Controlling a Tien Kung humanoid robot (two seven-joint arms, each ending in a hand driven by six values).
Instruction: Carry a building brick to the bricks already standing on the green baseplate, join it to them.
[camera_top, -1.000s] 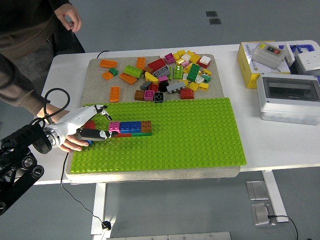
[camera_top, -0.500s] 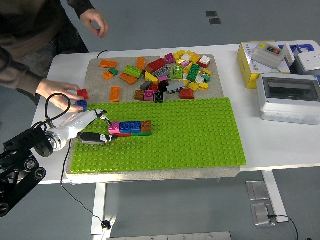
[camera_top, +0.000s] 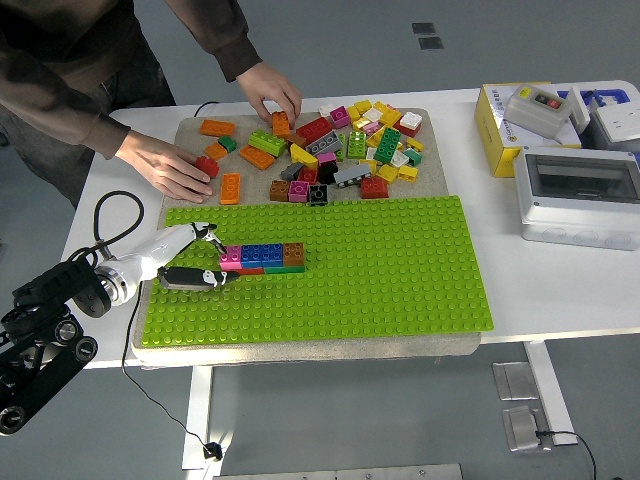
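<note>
resting on the baseplate (camera_top: 380, 270), the left hand (camera_top: 190, 258) sits at the left end of the brick row (camera_top: 262, 257), fingers spread and relaxed, holding nothing. its fingertips (camera_top: 215, 279) touch or nearly touch the pink brick (camera_top: 230, 255) at the row's near end; contact cannot be confirmed. the row's long axis runs straight away from the hand toward the right: pink, then blue (camera_top: 260, 252), then brown (camera_top: 293, 252), with red and green edges showing beneath. the row lies flat, studs up.

beyond the hand, on the tan mat (camera_top: 190, 135), the loose pile (camera_top: 345, 150) holds mixed bricks in red, yellow, green, orange and grey. a person's hand (camera_top: 272, 98) is on an orange brick (camera_top: 282, 124) at the pile's left part. the person's other hand (camera_top: 168, 170) lies flat on the mat just beyond the robot's hand, beside a red brick (camera_top: 207, 166).

far to the right, off the baseplate, stand a grey box (camera_top: 578, 195) and a yellow box (camera_top: 510, 125).
</note>
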